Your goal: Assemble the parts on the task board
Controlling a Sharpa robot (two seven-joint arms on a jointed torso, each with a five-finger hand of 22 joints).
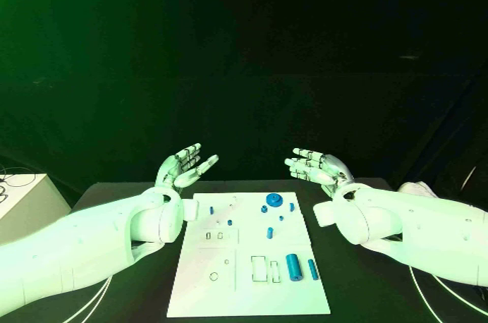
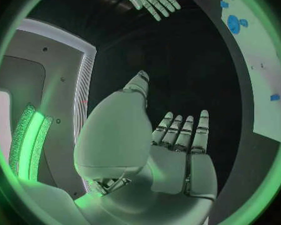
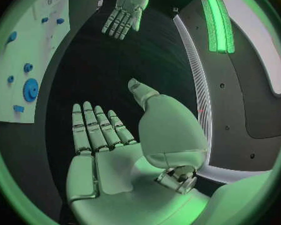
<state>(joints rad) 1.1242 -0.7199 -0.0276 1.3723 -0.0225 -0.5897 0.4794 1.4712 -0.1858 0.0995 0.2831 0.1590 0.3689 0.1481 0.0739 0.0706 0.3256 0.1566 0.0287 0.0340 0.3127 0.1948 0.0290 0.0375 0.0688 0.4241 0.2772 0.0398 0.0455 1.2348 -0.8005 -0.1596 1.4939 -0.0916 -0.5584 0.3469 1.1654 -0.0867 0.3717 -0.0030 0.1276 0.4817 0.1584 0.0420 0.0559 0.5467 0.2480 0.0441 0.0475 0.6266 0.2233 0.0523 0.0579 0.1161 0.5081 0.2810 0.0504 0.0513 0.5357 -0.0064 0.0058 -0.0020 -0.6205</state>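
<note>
The white task board (image 1: pixel 234 295) lies in the middle of the black table. On it a blue gear (image 1: pixel 273 199) sits at the far end, small blue pegs (image 1: pixel 271 232) lie in the middle, and a larger blue cylinder (image 1: pixel 294 266) and a thin blue pin (image 1: pixel 313 269) lie near the front right. My left hand (image 1: pixel 185 166) is raised above the board's far left corner, fingers spread, holding nothing. My right hand (image 1: pixel 318 168) is raised beyond the far right corner, also spread and empty. The palms (image 2: pixel 172 160) (image 3: pixel 109 150) face up in the wrist views.
A white box (image 1: pixel 22 199) stands at the table's left edge. Thin white cables (image 1: pixel 427 295) run along the table at the front right and front left. Bare black table surrounds the board (image 3: pixel 25 60).
</note>
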